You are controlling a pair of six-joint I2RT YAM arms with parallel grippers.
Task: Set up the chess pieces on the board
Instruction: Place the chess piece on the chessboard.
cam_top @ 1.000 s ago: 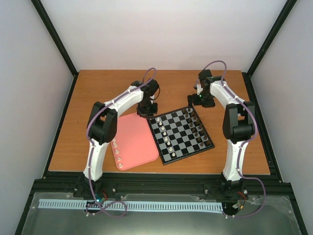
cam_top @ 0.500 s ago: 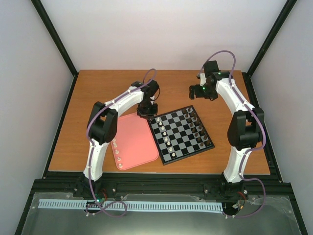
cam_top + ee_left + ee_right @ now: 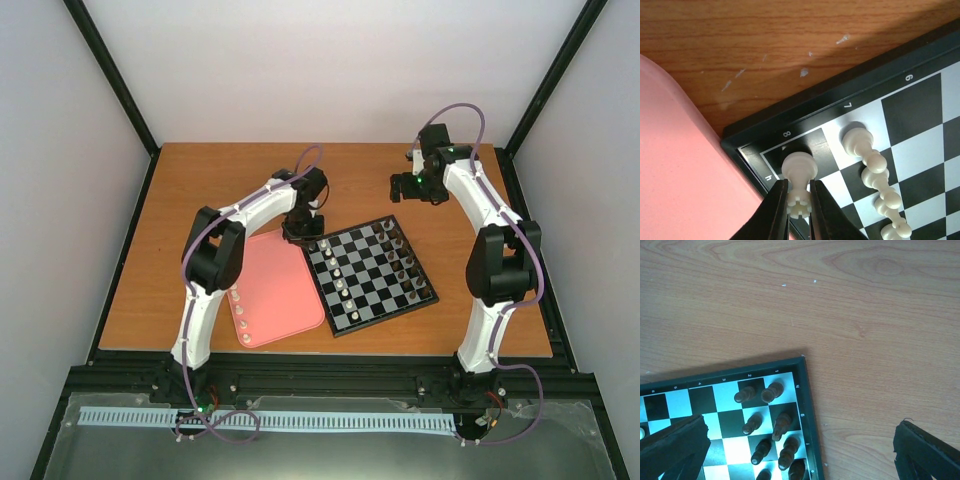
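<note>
The board lies at mid-table. My left gripper is at its far left corner, shut on a cream rook. In the left wrist view the gripper pinches the rook's stem, and its base sits on the corner square of the board. A row of cream pawns stands on the adjoining file. My right gripper is open and empty above the bare table beyond the board's far right corner. In the right wrist view its fingers stand wide apart.
A pink tray lies left of the board, touching it, with several cream pieces along its left edge. Dark brown pieces fill the board's right side. The tray's rim is close beside my left fingers.
My right arm has lifted off the board's far right corner and drawn back toward the far right. My left gripper has shifted slightly toward the board's corner.
</note>
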